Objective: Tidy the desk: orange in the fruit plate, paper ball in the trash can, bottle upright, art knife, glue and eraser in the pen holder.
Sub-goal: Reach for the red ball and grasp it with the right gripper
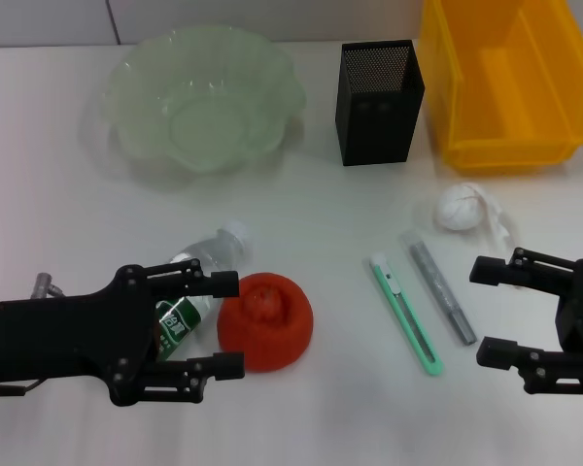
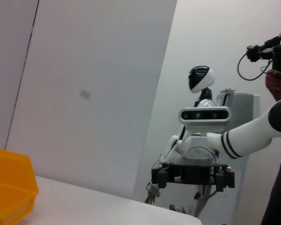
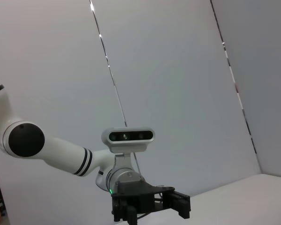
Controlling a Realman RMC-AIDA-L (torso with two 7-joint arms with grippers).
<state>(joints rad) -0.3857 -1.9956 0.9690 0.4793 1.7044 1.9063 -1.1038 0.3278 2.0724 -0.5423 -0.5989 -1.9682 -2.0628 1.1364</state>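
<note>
While both arms are held well above the white surface [image 1: 58, 194], the left end effector [image 1: 228, 325] is standing wide open with its fingers spread well above the orange's left edge, one fingertip towards the fruit's upper edge and the other towards its lower edge, gripping nothing. A clear bottle [image 1: 202, 277] is lying on its side, partly hidden under that end effector and touching the orange. The right end effector [image 1: 484, 313] is also gaping open and holding nothing, hovering well above the surface beside the grey glue stick [image 1: 442, 292], which is lying next to the green art knife [image 1: 405, 313]. The paper ball [image 1: 463, 207] is resting near them, in front of the yellow bin [image 1: 500, 78]. The black mesh pen holder [image 1: 378, 100] is standing upright between that bin and the pale green fruit plate [image 1: 204, 97] at the far side. From the left wrist view, the right end effector [image 2: 193, 177] is showing beyond a corner of the yellow bin [image 2: 9, 190]; from the right wrist view, the left end effector [image 3: 150, 204] is showing across the surface.
</note>
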